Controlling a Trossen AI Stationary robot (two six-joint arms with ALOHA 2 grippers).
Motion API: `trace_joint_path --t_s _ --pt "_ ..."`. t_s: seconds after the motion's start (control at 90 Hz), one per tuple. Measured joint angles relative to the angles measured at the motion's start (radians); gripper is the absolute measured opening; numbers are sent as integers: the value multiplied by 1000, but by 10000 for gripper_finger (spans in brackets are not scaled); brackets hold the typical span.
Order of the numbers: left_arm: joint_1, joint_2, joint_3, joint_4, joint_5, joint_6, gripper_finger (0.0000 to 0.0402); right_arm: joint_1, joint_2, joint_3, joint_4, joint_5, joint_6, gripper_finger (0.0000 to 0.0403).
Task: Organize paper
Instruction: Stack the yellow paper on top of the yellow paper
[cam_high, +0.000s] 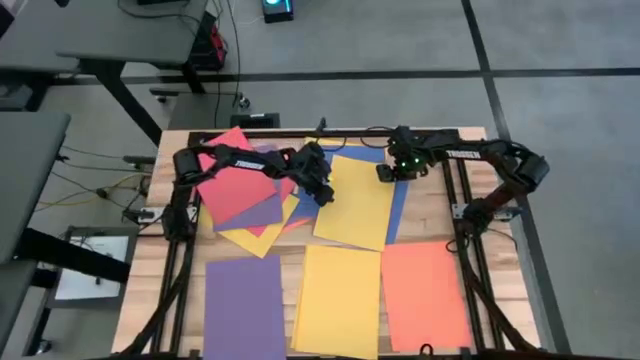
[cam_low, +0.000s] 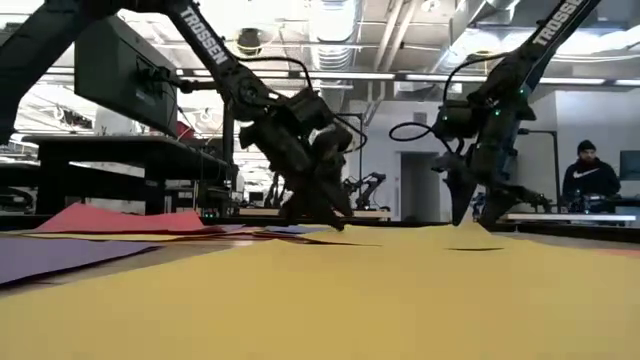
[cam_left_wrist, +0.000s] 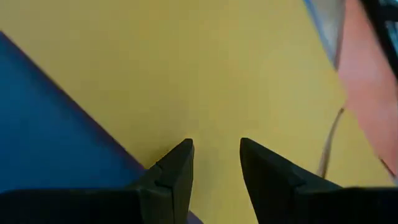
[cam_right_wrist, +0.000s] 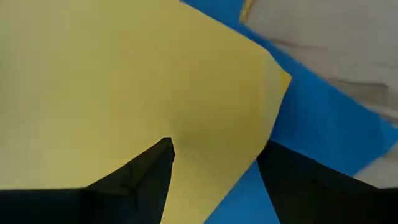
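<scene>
A yellow sheet of paper (cam_high: 355, 205) lies mid-table on a blue sheet (cam_high: 398, 205). My left gripper (cam_high: 325, 195) is open, tips down at the yellow sheet's left edge, with the blue sheet (cam_left_wrist: 50, 118) beside it. My right gripper (cam_high: 383, 172) is open wide at the yellow sheet's far right corner (cam_right_wrist: 283, 78). A loose pile of red (cam_high: 235, 180), purple, yellow and blue sheets lies at the far left. Purple (cam_high: 245, 305), yellow (cam_high: 338, 300) and orange (cam_high: 425, 295) sheets lie flat along the near edge. My left gripper comes steeply from above and sets both open fingertips (cam_left_wrist: 183, 149) on the top face of the yellow sheet near its left edge (cam_low: 335, 222). The sheet lies flat under them. My right gripper points down astride the yellow sheet's right edge, near the far corner. One fingertip (cam_right_wrist: 165, 146) is on the yellow face, the other (cam_right_wrist: 270, 152) over the blue sheet. There the sheet bulges up slightly (cam_low: 470, 228).
Bare wood (cam_high: 430, 215) shows to the right of the blue sheet. The arms' dark frame rails (cam_high: 462, 210) run along both table sides. In the low view a person (cam_low: 590, 170) stands far behind the table.
</scene>
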Motion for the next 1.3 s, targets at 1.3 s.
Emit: trace_joint_path --t_s 1.3 --pt "-7 4 0 -16 1 21 113 37 -113 -80 75 41 88 218"
